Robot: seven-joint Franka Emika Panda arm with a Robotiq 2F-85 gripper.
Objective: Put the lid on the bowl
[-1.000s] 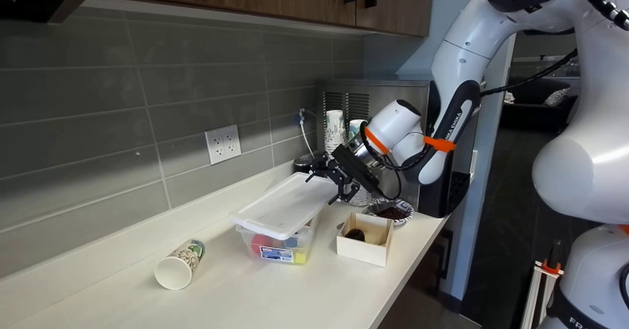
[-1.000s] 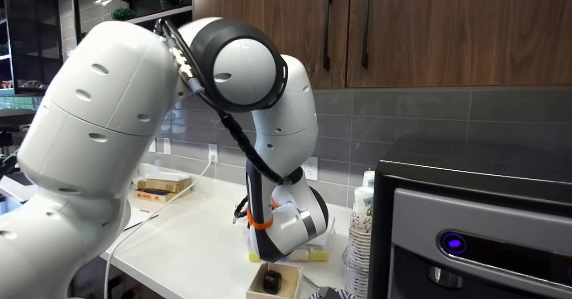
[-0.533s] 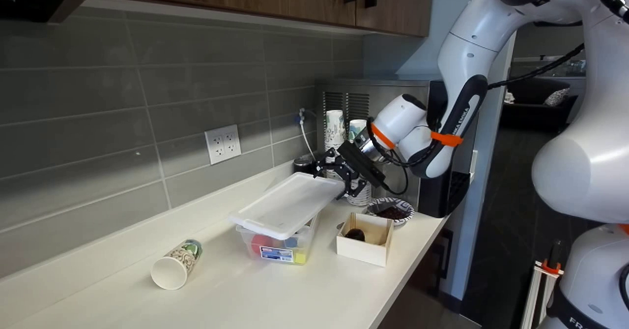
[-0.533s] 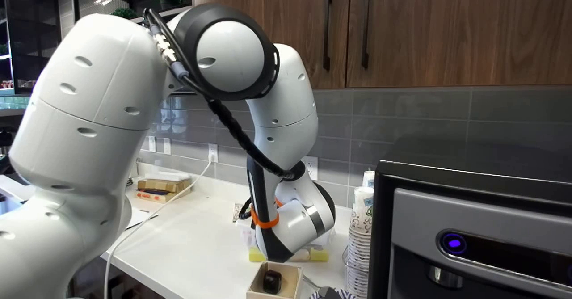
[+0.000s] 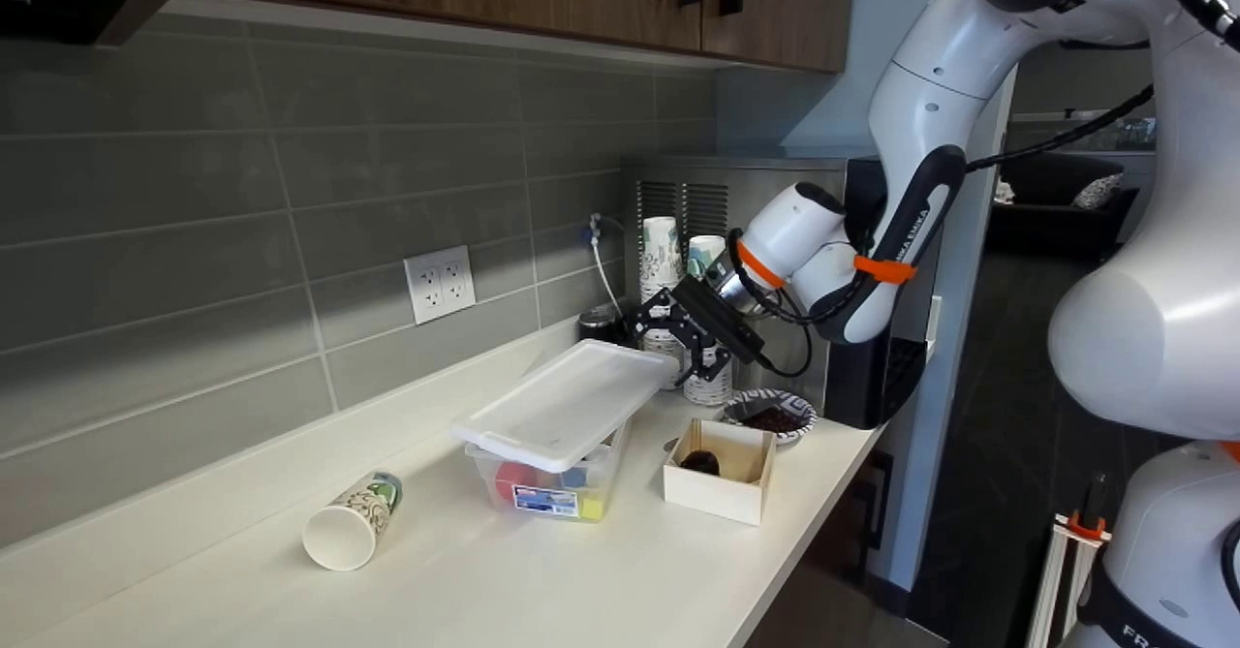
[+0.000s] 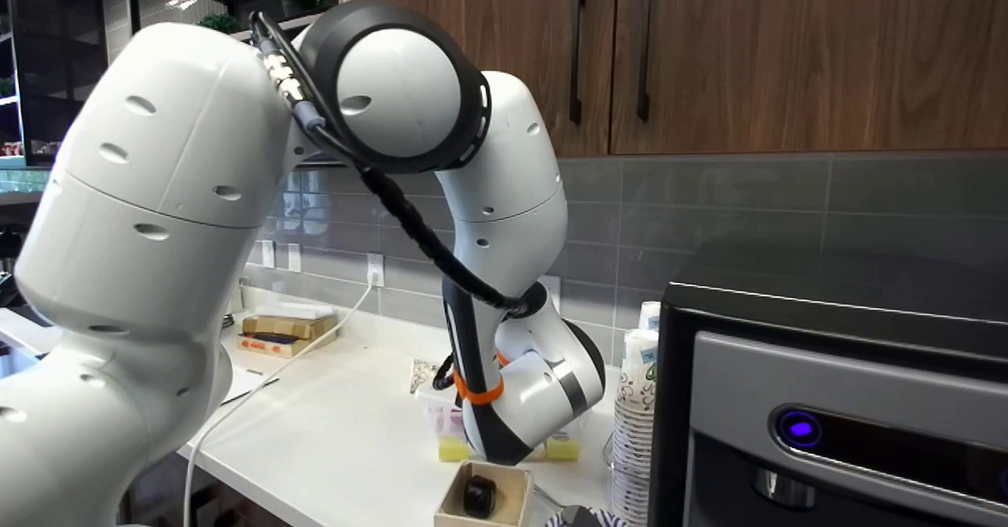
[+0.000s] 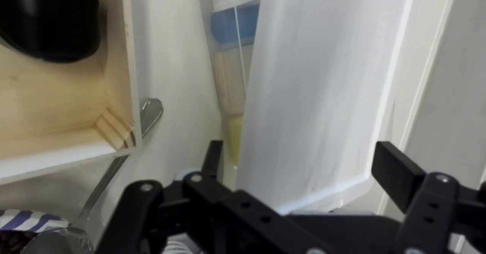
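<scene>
White rectangular plastic lid [image 5: 570,404]: one, askew on one clear plastic tub [image 5: 547,502]. Beside tub: one wooden box [image 5: 712,495]. Black gripper [image 7: 299,153]: unclenched.

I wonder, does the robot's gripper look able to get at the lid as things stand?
Probably yes: the gripper is open and faces the near end of the lid, and the wrist view shows nothing standing between them.

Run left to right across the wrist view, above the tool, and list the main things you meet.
Wooden box → uncovered side of the clear tub → white lid → grey wall.
</scene>
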